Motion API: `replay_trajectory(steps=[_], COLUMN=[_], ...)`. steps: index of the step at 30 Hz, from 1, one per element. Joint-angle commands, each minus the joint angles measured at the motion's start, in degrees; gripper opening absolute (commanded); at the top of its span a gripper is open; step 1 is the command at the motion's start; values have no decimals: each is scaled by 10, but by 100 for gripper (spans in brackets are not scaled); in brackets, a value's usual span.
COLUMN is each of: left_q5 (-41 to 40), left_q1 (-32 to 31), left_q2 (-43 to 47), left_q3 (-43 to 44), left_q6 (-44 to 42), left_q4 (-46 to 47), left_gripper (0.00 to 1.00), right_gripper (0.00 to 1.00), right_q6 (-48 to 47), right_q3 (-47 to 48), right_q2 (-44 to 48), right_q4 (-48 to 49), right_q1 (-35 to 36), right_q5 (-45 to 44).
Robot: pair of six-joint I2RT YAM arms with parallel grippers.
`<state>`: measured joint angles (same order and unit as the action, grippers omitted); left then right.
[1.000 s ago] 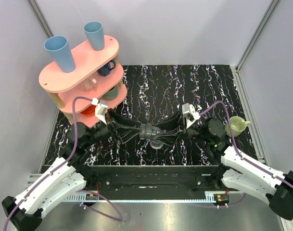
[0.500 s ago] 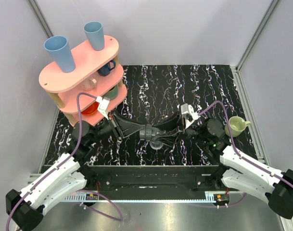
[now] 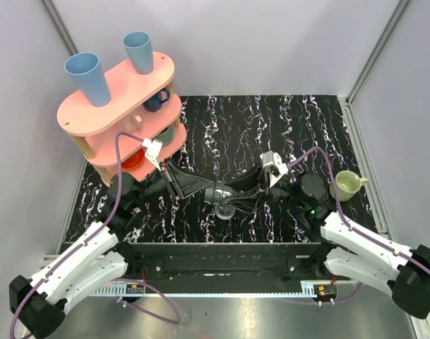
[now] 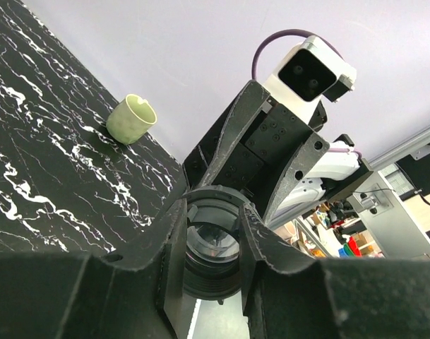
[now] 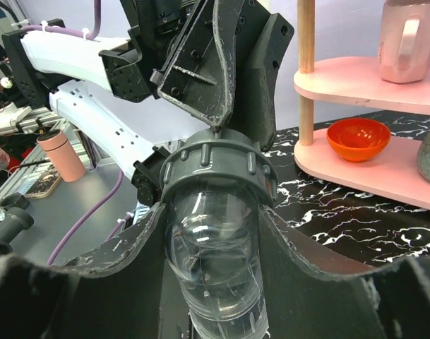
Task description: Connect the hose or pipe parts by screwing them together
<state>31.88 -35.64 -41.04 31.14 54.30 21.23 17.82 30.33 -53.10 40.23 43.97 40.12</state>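
- The left pincer (image 3: 207, 188) reaches in from the left and meets the right pincer (image 3: 236, 200) over the near middle of the bench (image 3: 271, 120).
- The two pipe parts sit between them, already mated: a dark grey ribbed nut (image 5: 216, 164) sits around one end of a clear plastic elbow (image 5: 215, 272).
- From above, the nut lies at the left pincer's tips. The elbow bends away from it towards the near edge of the bench.
- Right pincer: partly closed, with its two fingers (image 5: 289, 247) pressed on either side of the elbow just below the nut. It has hold of the elbow.
- Left pincer: its fingers (image 4: 171, 247) stand on either side of the nut, right up against the ribbed rim, and the gap between them is about as wide as the nut. Whether they clamp it or only flank it I cannot tell.
- In the left wrist view the nut faces the camera end-on, and the clear bore shows through it.
- A pale green cup (image 3: 347, 185) stands on the right side of the bench, near the right arm and well apart from the pipe parts.
- A pink three-tier rack (image 3: 116, 95) stands at the far left corner, with two blue cups (image 3: 87, 74) upside down on its top tier.
- On the lowest tier is a red bowl (image 5: 357, 138). A pink mug (image 5: 405, 35) stands on the tier above it.
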Motion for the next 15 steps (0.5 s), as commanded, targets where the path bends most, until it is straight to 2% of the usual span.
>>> replay_trajectory(steps=[1, 3, 7, 15], left_q5=[79, 85, 83, 83], left_q1=[-12, -12, -12, -13], left_q2=[-33, -37, -30, -18], left_q3=[51, 59, 58, 76], left_q6=[17, 7, 14, 4], left_q4=[-65, -92, -94, -132], left_gripper=[27, 42, 48, 51], right_gripper=[0, 0, 0, 0], right_q6=[-24, -30, -40, -40], right_q3=[8, 4, 4, 1], right_q2=[16, 25, 33, 31], right_q4=[45, 43, 29, 28], right_q1=[3, 3, 2, 2], right_q5=[-13, -21, -24, -25])
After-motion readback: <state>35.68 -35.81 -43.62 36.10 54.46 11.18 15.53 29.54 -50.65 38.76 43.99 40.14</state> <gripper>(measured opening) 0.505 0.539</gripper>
